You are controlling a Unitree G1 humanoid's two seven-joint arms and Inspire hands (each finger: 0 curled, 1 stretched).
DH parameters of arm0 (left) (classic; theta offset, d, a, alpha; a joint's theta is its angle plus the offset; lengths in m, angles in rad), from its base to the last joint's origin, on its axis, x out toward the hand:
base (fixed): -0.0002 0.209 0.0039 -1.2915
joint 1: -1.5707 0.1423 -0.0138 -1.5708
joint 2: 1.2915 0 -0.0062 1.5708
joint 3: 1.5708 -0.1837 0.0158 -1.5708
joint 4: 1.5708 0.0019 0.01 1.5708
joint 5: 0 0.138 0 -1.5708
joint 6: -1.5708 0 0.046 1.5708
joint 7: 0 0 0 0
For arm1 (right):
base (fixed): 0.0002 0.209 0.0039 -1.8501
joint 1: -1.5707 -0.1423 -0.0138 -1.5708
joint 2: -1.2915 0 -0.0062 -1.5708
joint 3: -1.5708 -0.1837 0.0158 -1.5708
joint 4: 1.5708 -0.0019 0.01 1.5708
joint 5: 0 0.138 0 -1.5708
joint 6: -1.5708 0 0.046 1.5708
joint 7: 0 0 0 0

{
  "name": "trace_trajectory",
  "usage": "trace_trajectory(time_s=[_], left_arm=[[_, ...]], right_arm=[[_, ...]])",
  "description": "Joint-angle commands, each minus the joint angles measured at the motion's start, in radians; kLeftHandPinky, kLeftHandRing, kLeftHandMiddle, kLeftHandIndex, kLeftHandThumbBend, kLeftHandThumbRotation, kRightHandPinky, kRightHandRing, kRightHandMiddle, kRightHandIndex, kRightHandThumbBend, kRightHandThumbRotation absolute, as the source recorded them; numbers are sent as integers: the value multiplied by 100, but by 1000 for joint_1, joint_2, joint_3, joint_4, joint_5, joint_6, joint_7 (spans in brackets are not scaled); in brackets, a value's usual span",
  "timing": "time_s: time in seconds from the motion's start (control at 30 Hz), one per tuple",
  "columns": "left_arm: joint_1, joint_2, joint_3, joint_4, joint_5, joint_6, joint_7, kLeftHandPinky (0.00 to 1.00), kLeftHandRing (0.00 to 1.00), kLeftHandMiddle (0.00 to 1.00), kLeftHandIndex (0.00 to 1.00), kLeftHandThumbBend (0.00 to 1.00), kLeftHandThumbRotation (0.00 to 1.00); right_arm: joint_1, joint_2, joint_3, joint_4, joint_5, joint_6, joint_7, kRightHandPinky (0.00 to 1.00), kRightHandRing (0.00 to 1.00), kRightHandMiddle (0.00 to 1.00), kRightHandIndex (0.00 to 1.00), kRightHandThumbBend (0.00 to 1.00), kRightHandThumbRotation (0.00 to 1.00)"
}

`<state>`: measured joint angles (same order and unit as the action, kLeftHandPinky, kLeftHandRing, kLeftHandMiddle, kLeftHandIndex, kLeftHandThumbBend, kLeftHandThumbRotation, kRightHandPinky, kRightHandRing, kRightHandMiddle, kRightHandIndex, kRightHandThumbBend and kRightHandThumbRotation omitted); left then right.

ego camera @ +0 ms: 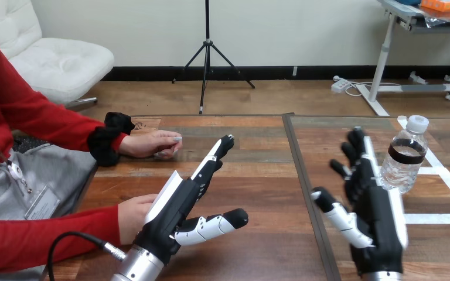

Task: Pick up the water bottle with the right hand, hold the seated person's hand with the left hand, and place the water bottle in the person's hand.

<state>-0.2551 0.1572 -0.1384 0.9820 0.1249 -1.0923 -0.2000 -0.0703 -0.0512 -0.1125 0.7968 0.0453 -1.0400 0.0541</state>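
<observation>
Your left robot hand (179,213) is released: fingers straight and pointing far-right, thumb stuck out to the right, holding nothing. Right behind it on the left is the person's near hand (130,216). The robot hand's white shell covers part of it, so you can't tell if the two touch. The person's far hand (152,143) lies on the desk (258,187) further back, well apart from your fingertips, with bare wood between.

Your right robot hand (378,222) is released too, fingers straight and pointing away from you, thumb out to the left, nothing in it. The water bottle (403,161) stands just to the right of those fingers, white cap on. It's hard to say whether the hand's edge brushes it or there's a sliver of gap.

There's plenty of open desk between the two robot hands, split by a dark seam (306,199) running near to far. White tape lines (445,181) mark the desk around the bottle's right side. The desk's far edge is well behind everything.

Both forearms are cut off at the bottom. The bottle has a dark band label, but it's too small to read.
</observation>
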Motion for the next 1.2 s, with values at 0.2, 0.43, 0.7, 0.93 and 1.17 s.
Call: trace_trajectory(time_s=[0.2, 0.43, 0.7, 0.93, 1.17], left_arm=[[-27, -6, 16, -29, 18, -27, 38, 96, 100, 100, 100, 100, 77], [-24, -5, 12, -32, 34, -24, 57, 96, 100, 100, 100, 100, 77], [-19, -4, 11, -40, 32, -21, 53, 95, 100, 100, 100, 100, 73], [-18, -5, 12, -38, 17, -25, 39, 96, 100, 100, 100, 100, 69], [-18, -3, 13, -35, 19, -32, 40, 96, 100, 100, 100, 100, 66]], right_arm=[[-57, -34, -51, -43, 20, -15, -24, 93, 100, 100, 100, 100, 56], [-61, -55, -81, -43, -25, -17, -90, 91, 99, 100, 100, 100, 58], [-68, -73, -96, -44, 12, -13, -79, 93, 100, 100, 100, 100, 57], [-81, -85, -115, -45, 43, -12, -70, 95, 100, 100, 100, 100, 55], [-97, -103, -134, -31, 39, -22, -86, 96, 100, 100, 100, 100, 55]])
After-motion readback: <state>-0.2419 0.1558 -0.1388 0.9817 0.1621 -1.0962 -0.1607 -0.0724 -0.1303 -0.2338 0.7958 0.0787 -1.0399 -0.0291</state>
